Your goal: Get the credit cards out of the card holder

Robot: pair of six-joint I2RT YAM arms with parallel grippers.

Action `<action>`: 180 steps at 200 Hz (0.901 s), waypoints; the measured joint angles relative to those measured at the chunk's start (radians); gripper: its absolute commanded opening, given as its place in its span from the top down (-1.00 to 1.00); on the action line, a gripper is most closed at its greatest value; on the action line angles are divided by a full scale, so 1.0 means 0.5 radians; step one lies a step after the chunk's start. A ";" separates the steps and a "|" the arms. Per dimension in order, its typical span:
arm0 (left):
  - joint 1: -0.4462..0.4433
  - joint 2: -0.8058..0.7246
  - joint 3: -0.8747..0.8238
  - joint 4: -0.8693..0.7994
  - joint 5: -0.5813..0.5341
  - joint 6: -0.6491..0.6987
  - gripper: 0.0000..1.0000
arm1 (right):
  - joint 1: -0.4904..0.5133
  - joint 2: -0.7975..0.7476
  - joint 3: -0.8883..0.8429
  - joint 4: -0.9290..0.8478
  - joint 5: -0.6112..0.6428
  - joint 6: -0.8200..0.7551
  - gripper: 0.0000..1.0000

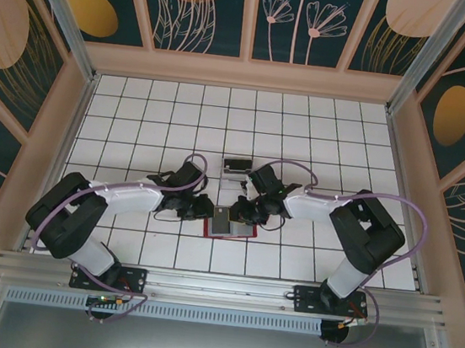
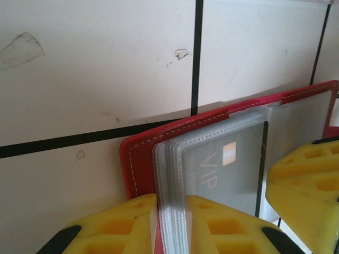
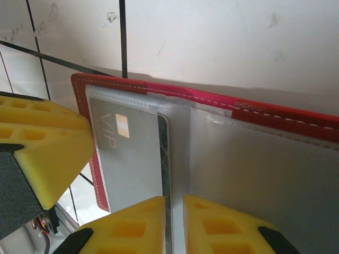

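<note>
Table (image 1: 136, 128): white tiles with a black grid, walled on three sides; both arm bases sit at its near edge.
Card holder (image 1: 242, 231): a red wallet lying open and flat midway between the left and right edges, somewhat closer to the near edge, directly between the two grippers. The red cover with pale stitching (image 2: 139, 159) (image 3: 254, 111) rests on the tiles.
Sleeves (image 2: 169, 159): grey-clear plastic leaves stacked inside the cover; in the left wrist view their edges fan out slightly.
Credit card (image 2: 228, 169): a grey card marked "VIP" with a small gold chip, inside the top sleeve. In the right wrist view (image 3: 127, 153) its dark edge runs beside the fold of the holder.
Left gripper (image 2: 172, 211): low over the holder's left side (image 1: 201, 208), yellow fingers (image 2: 228, 227) partly open around the bundled sleeve edges.
Right gripper (image 3: 174, 211): at the holder's right side (image 1: 249, 212), fingers (image 3: 228, 227) slightly apart over the card's dark edge. Whether the pads catch the card itself, I cannot tell.
Spacing: the two grippers are close together, and each wrist view catches a yellow finger of the other.
Small box (image 1: 235, 168): on the table just beyond the holder, toward the far edge; contents too small to make out.
</note>
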 measured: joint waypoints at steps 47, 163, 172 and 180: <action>0.000 0.018 0.002 0.000 0.001 0.001 0.56 | -0.001 0.027 0.000 0.021 -0.016 -0.001 0.66; 0.000 0.044 0.023 -0.002 0.008 0.008 0.56 | -0.013 0.060 0.002 0.035 -0.054 -0.001 0.59; 0.000 0.044 0.023 -0.002 0.008 0.008 0.56 | -0.013 0.060 0.003 0.034 -0.053 -0.001 0.55; 0.000 0.044 0.023 -0.002 0.008 0.008 0.56 | -0.011 0.060 0.007 0.025 -0.050 -0.001 0.54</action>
